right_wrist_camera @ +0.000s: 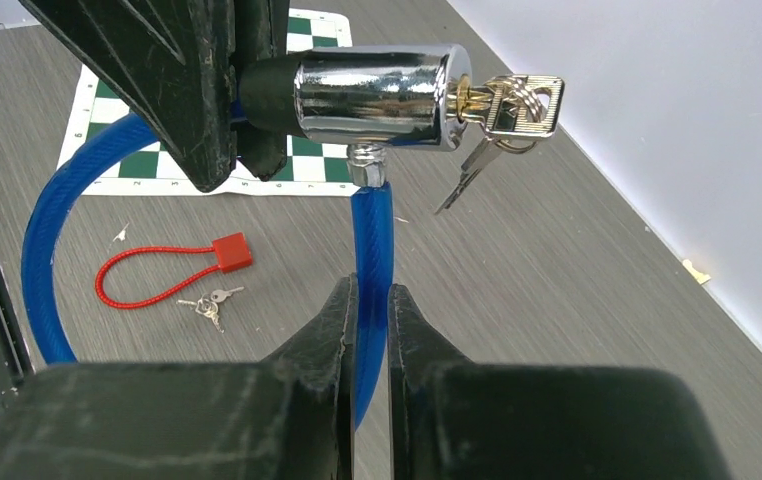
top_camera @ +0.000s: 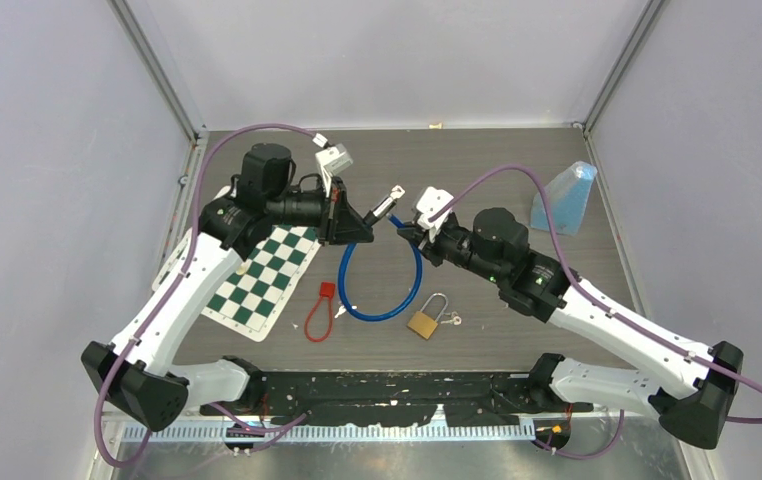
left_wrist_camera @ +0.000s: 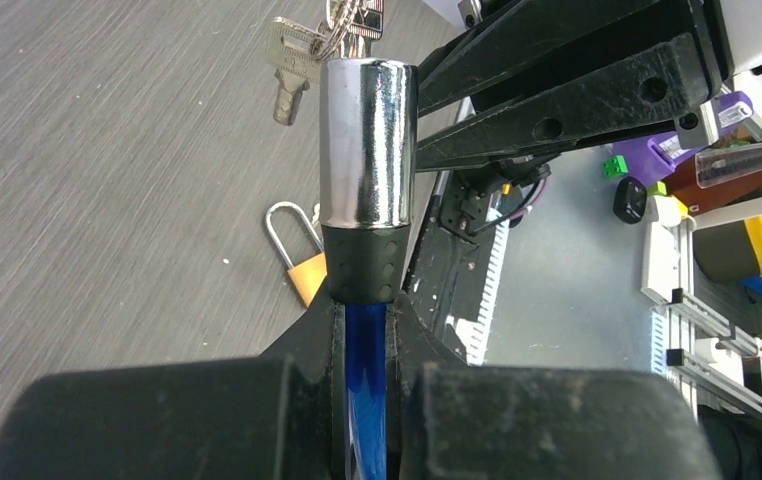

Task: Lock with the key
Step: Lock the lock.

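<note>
Currently the left tool (left_wrist_camera: 365, 335) and the right tool (right_wrist_camera: 367, 315) each pinch the blue plastic-coated cable (right_wrist_camera: 47, 250); releasing either may pull its small metal pin (right_wrist_camera: 362, 165) from the shiny chrome lock cylinder (right_wrist_camera: 372, 95).

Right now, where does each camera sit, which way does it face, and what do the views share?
Top external: above and behind the bases, looking down at the table; both arms, left gripper and right gripper show.
Left wrist: on that wrist, looking along its own fingers, shut on the blue cable, at the chrome cylinder.
Right wrist: on that wrist, looking along its own fingers, gripping the cable, at the cylinder's keys.
Shared: both wrist views show cylinder and cable.
</note>
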Robot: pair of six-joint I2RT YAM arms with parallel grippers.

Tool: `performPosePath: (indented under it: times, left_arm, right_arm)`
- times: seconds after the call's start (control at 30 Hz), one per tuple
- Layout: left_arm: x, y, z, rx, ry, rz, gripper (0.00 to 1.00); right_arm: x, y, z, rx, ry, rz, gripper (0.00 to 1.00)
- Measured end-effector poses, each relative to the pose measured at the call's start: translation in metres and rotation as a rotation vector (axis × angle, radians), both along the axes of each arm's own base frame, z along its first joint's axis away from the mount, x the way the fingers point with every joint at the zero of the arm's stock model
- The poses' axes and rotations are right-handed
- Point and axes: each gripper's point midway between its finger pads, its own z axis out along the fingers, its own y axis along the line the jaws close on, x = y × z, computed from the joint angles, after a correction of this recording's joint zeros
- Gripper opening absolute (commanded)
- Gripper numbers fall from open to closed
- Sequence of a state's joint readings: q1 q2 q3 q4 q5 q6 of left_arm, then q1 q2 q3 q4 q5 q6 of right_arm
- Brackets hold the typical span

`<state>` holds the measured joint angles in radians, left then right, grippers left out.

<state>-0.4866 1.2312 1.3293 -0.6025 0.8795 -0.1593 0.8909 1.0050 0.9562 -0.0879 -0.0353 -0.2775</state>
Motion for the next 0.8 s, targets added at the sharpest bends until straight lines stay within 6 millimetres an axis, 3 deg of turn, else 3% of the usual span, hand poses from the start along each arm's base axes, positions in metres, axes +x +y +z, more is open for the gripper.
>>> performPosePath:
  times: [0.5,0.8]
  left_arm:
    - [0.005,0.003,-0.037,0.152,-0.017,0.033,0.00]
    - [0.002,0.003,-0.036,0.153,-0.009,0.033,0.00]
  right_arm:
    - [-0.001,0.001,-0.023,-0.019,0.055,0.001,0.05]
    - [-0.001,0.012,-0.041,-0.063,0.092,0.026,0.05]
